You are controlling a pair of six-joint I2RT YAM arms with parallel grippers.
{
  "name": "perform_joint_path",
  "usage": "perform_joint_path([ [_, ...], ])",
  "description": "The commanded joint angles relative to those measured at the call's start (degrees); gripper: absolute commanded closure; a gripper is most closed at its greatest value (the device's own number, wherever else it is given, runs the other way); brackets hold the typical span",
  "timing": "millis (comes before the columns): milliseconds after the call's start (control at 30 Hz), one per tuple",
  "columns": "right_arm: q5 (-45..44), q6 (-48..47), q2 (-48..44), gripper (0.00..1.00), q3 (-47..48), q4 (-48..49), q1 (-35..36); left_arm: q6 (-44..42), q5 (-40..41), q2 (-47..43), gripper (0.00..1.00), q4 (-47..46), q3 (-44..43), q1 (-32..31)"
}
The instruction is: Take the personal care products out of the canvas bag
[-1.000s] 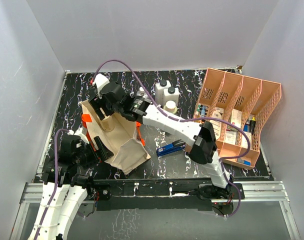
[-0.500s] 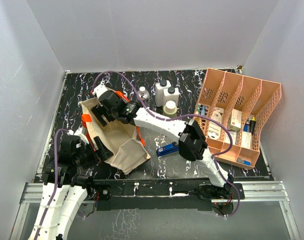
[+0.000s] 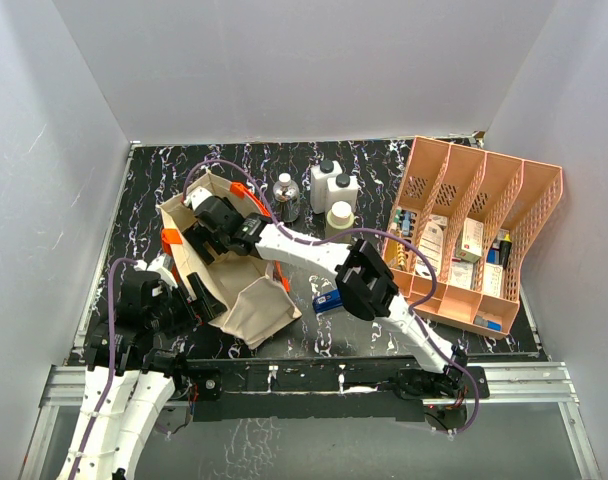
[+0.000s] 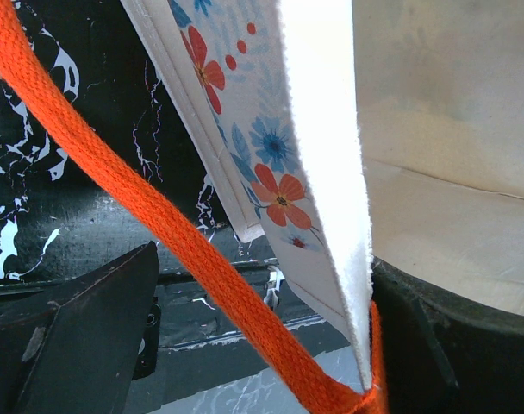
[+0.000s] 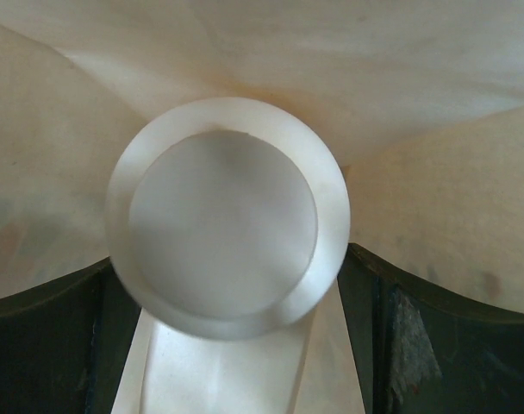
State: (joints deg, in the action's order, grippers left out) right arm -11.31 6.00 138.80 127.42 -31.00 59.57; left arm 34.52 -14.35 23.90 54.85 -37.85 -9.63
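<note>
Canvas bag (image 3: 246, 305) lies open on the tabletop (image 3: 164, 170). Right tool (image 5: 227, 285) is inside the bag, released, jaws spread to either side of a cylindrical bottle (image 5: 226, 216) seen end-on. Left tool (image 4: 271, 293) is released, its fingers straddling the bag's rim and orange strap (image 4: 115, 172). Two white black-capped bottles (image 3: 344, 192) stand right of the bag.
</note>
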Motion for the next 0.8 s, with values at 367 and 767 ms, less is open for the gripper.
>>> perform_joint_path([
  [367,-0.8,-0.9,4.7,0.12,5.6,12.3,-1.1,-0.4,0.4,-0.4,0.10,0.2,-0.5,0.4],
  [767,-0.9,-1.8,-2.0,0.64,7.4,13.8,-1.1,-0.6,0.2,-0.4,0.10,0.1,-0.5,0.3],
])
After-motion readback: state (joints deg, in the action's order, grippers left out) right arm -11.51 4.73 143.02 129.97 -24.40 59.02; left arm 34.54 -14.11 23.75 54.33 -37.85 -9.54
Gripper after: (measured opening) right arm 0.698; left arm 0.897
